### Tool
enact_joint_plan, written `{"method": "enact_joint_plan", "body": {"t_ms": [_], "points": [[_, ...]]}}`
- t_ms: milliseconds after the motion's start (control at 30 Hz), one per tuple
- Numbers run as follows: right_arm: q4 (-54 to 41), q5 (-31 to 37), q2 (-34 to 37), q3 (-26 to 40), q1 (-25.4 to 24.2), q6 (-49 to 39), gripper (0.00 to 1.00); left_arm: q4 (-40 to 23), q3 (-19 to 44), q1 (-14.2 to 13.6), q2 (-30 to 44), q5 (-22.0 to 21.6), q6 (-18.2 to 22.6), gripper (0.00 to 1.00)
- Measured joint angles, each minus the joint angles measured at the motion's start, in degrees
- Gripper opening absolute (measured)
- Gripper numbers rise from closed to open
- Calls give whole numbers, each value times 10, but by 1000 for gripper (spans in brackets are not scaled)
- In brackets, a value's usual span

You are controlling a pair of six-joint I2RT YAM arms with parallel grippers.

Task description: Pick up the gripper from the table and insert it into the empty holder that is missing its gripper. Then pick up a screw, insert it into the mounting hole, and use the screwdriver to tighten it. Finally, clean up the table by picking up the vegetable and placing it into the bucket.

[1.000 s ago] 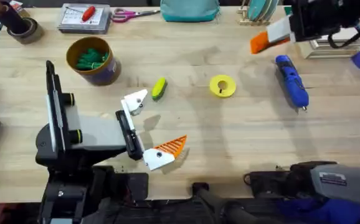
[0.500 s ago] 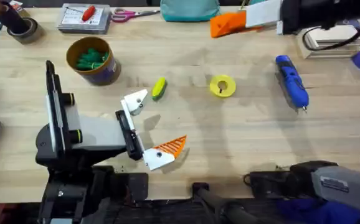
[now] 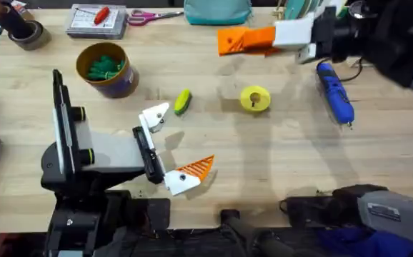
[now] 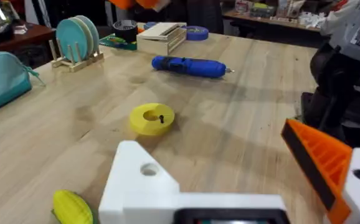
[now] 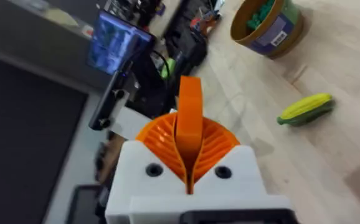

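Observation:
My right gripper point(image 3: 253, 39) hangs above the table's far middle, its orange ribbed pads point(image 5: 161, 140) shut on the orange gripper point(image 5: 190, 106), which sticks out past them. My left gripper point(image 3: 188, 135) rests open near the front left. One of its mounts is the bare white holder point(image 3: 154, 114), large in the left wrist view point(image 4: 142, 180); the other carries an orange finger point(image 3: 196, 168). The yellow-green vegetable point(image 3: 182, 101) lies just beyond the holder. The bucket point(image 3: 117, 86), with green pieces inside, stands at the left. At the right lies the blue screwdriver point(image 3: 334, 93).
A yellow ring-shaped disc point(image 3: 255, 98) with a small dark piece on it lies mid-table. Along the far edge are a box with a red-handled tool point(image 3: 97, 19), pink scissors point(image 3: 149, 15), a teal pouch point(image 3: 217, 11) and a tape roll point(image 3: 28, 34).
My right gripper has swept left along the table's far side, from the far right to above the middle, still shut on the orange piece. The left arm has stayed still.

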Motion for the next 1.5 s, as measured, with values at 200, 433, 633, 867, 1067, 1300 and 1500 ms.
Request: {"method": "enact_joint_plan", "body": {"t_ms": [200,433,633,867,1067,1300,1500], "points": [[205,-50,7,-82,-8,144,10,0,0,0,0,0,0,985],[385,-87,42,-132,-8,288,10,0,0,0,0,0,0,985],[451,-120,84,-134,-8,369,10,0,0,0,0,0,0,985],[471,-127,129,-137,-2,399,10,0,0,0,0,0,0,985],[506,-127,156,-137,30,405,10,0,0,0,0,0,0,985],[509,-127,162,-137,64,404,10,0,0,0,0,0,0,985],[511,-126,162,-140,105,396,10,0,0,0,0,0,0,985]]}}
